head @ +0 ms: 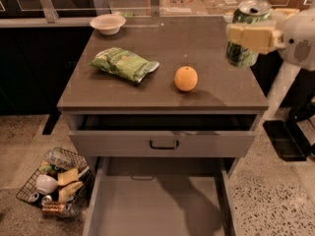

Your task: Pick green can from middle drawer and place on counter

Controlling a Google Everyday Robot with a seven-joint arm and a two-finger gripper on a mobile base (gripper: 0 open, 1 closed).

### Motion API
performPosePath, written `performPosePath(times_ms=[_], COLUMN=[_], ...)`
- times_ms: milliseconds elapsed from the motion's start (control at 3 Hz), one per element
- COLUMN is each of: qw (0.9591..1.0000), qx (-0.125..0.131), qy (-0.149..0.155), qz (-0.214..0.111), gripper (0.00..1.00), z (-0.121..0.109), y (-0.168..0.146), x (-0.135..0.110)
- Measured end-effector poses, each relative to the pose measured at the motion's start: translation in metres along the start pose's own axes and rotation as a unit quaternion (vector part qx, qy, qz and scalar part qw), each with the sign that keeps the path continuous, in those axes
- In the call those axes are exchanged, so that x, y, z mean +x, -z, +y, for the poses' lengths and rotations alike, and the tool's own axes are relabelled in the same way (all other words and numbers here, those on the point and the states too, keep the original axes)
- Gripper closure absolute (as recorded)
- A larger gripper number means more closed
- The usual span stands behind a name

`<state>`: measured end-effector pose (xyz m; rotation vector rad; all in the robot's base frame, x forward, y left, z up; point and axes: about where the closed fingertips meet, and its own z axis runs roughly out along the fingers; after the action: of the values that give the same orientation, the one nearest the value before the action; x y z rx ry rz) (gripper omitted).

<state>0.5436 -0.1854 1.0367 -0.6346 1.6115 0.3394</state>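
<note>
Gripper point(244, 36) fingers point(252, 33) grasp the green can point(240, 55), raised over the table's point(147, 43) right edge; wire basket point(23, 194) holds cans and packets.

Matt plastic tool point(244, 37) above matt stone counter point(162, 43) grips glossy metal green can point(239, 56).

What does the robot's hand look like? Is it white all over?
Not quite. The gripper, up at the right above the counter, has flat, blocky fingers in a pale creamy yellow. Behind them sits a rounded white casing with a small dark spot on it. No cables or writing show.
</note>
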Motion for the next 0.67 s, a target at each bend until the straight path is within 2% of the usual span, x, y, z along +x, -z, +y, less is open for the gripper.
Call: performPosePath(times_ms=[333,667], qw=[0.9998,0.9993], qx=[0.005,-0.02], qy=[-0.009,-0.016], qz=[0.018,0.027], gripper=[1.0,1.0], z=[-0.066,-0.101], y=[-0.025,-0.079], x=[0.001,0.0])
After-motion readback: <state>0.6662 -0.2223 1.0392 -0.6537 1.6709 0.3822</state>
